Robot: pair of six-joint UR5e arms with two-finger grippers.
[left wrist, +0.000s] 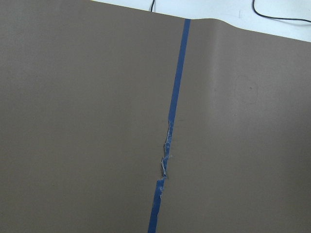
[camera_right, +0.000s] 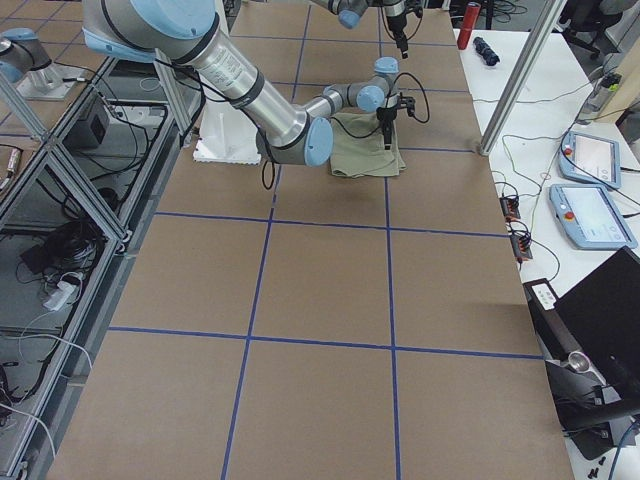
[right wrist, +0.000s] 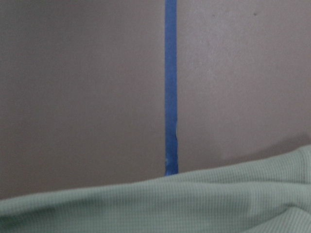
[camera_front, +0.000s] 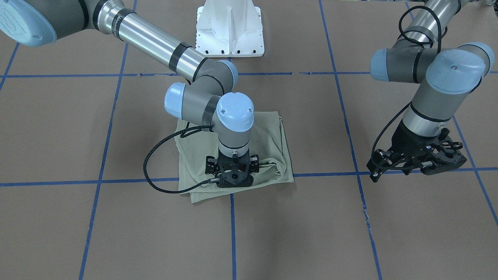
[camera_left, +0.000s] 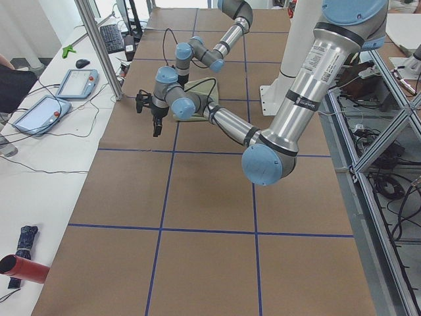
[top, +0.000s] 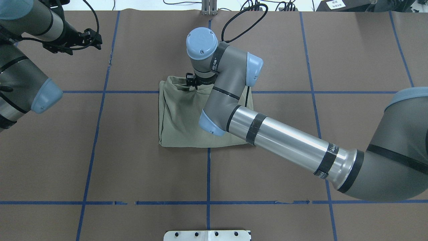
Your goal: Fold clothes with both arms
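Two arms: silver-grey with light-blue caps; right arm (top: 284, 140) stretched out over the middle of the table (camera_front: 58, 128), left arm (camera_front: 428, 105) bent off at its own side.
Sage-green shirt (camera_front: 272, 144): folded into a small block, lying flat in the middle of the table, right on a crossing of blue tape lines (camera_front: 233, 233).
Shirt's look: fine knit, a few soft creases along the edge far from the robot, one corner poking out a little there.
Right gripper (camera_front: 234, 179): pointing straight down at the shirt's edge far from the white base (camera_front: 230, 29); very close to the cloth, cannot tell if touching it.
Right gripper's hold: fingers spread wide, let go.
Right wrist view: knit cloth along the bottom, brown paper and one blue tape line beyond it.
Left gripper (camera_front: 416, 167): hanging tilted over bare brown paper, well apart from the shirt, near a tape line.
Left gripper's hold: fingers spread wide, let go, nothing between them.
Left wrist view: a white strip with black cables along the top, otherwise brown paper and a blue tape line with a torn bit partway along.
Black cable (camera_front: 149, 163): looping out from the right wrist, past the shirt's side and back in over its edge.
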